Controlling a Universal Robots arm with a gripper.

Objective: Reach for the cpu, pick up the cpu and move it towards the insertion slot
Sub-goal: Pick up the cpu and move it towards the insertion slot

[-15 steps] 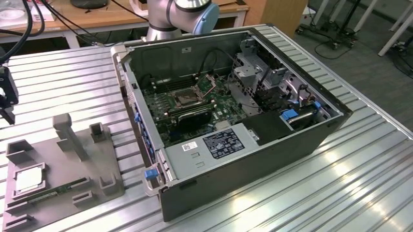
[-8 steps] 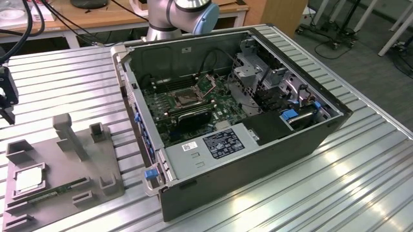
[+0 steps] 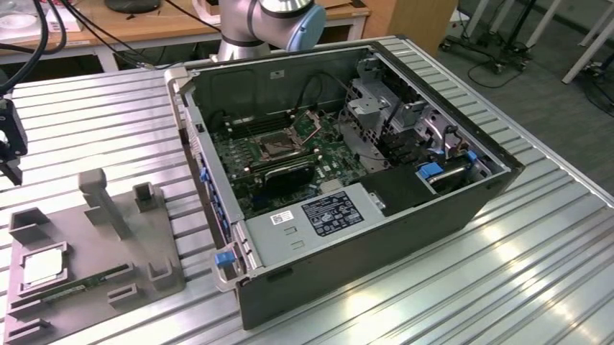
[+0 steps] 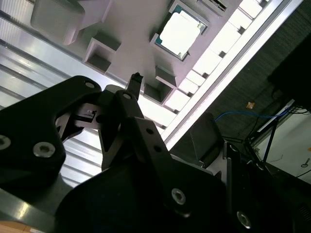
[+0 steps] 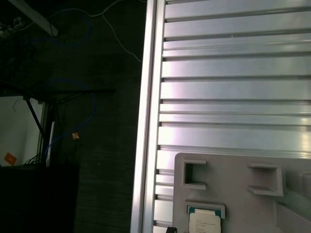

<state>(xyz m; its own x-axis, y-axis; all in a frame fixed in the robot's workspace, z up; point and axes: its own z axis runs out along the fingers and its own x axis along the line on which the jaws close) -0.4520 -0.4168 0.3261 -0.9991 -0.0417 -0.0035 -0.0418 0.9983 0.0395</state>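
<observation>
Beside the grey tray [image 3: 144, 230], hangs with gripper [image 3: 10, 147] clear of the cpu [image 3: 43, 267], open or closed impossible to tell, lifting and carrying to the insertion slot [image 3: 276, 147] not yet done.

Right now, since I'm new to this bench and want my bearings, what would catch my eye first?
The open computer case fills the middle of the exterior view, its silver-framed slot exposed inside. At the exterior view's left, a grey tray holds the pale square cpu, and the black gripper hovers near that tray.
</observation>
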